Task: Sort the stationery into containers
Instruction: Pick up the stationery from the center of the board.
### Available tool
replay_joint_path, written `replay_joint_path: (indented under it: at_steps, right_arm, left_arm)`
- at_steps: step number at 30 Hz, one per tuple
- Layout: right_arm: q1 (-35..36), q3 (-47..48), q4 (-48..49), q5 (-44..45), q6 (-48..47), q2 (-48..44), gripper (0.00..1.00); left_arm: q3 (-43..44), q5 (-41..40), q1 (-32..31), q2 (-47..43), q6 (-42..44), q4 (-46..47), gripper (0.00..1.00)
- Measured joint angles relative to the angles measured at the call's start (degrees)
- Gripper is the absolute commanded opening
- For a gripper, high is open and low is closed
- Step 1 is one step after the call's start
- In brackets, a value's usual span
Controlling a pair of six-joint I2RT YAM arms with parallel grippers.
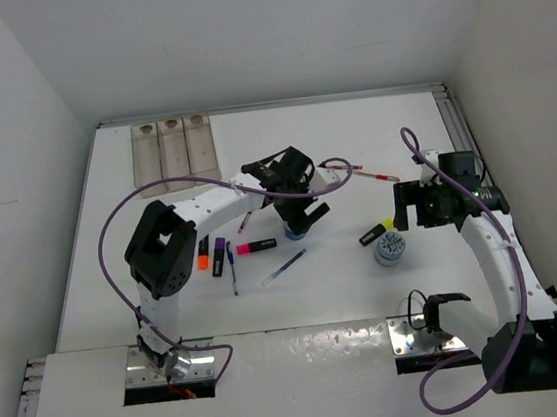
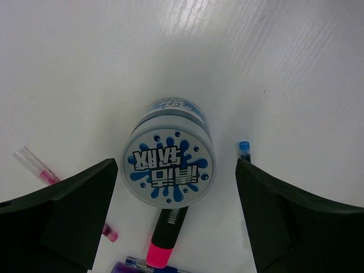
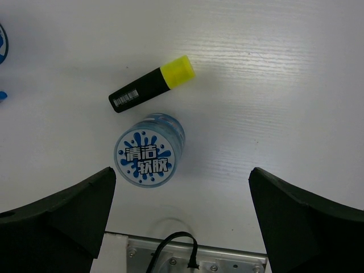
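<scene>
We see the left tool (image 2: 175,170) released, its two dark fingers (image 2: 74,210) spread wide on either side of the centre disc (image 2: 169,165), with a strip of white bench (image 2: 85,68) showing between each finger and the disc. This disc is a small round tub with a white lid and blue splashes. The Chinese characters on it read upside down in this wrist view. A pink highlighter (image 2: 165,239) pokes out from under the disc toward the bottom of the frame. A blue pen tip (image 2: 244,148) lies just right of the disc, and a red pen (image 2: 40,170) lies at the left edge. The right tool (image 3: 183,173) is released too, jaws wide and grasping nothing. The right-hand disc (image 3: 149,156) lies just inside its left finger, and here we can read the lid as 清洁软胶. Just above the disc lies the yellow highlighter (image 3: 152,84), tilted and apart from it. Its black barrel carries a small white barcode label whose print is too small for us to read. In the overhead view the tan three-slot tray (image 1: 176,145) stands at the upper left of the bench, well apart from both tools. An orange highlighter (image 1: 204,254) and a purple highlighter (image 1: 220,256) lie side by side at centre left. Another red pen (image 1: 360,171) lies upper right of the left tool.
</scene>
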Motion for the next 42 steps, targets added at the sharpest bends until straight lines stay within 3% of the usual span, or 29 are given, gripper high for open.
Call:
replay_joint_path:
  at_steps: [8,15,18,21,23,30,34,35,37,40,42]
  right_arm:
    - [-0.1,0.0,0.1,-0.5,0.0,0.1,0.99]
    - [-0.2,0.0,0.2,-0.5,0.0,0.1,0.99]
    - [-0.2,0.0,0.3,-0.5,0.0,0.1,0.99]
    - [-0.2,0.0,0.3,-0.5,0.0,0.1,0.99]
    - [-0.2,0.0,0.3,-0.5,0.0,0.1,0.99]
    - [-0.2,0.0,0.3,-0.6,0.0,0.2,0.99]
    - [-0.2,0.0,0.4,-0.6,0.0,0.2,0.99]
    - [-0.2,0.0,0.4,-0.6,0.0,0.2,0.99]
    - [-0.2,0.0,0.4,-0.6,0.0,0.2,0.99]
    - [-0.2,0.0,0.4,-0.6,0.0,0.2,0.99]
    - [-0.2,0.0,0.4,-0.6,0.0,0.2,0.99]
  left_arm:
    - [-0.6,0.5,0.4,0.5,-0.2,0.0,0.82]
    - [-0.6,1.7,1.3,0.5,-0.5,0.2,0.61]
    - [-0.6,2.2,1.6,0.5,-0.6,0.3,0.62]
    - [-0.7,2.5,1.7,0.5,-0.8,0.4,0.76]
    - [-0.7,2.6,1.7,0.5,-0.9,0.5,0.8]
    - [-0.8,2.6,1.8,1.5,-1.1,0.5,0.79]
    - [-0.8,2.6,1.8,1.7,-1.2,0.5,0.67]
    - [-0.9,2.6,1.7,1.7,-1.2,0.5,0.53]
    - [-0.9,2.5,1.8,1.7,-1.4,0.6,0.41]
    - [-0.9,2.7,2.1,1.7,-1.6,0.7,0.35]
    - [-1.1,3.3,3.2,1.4,-2.1,0.7,0.25]
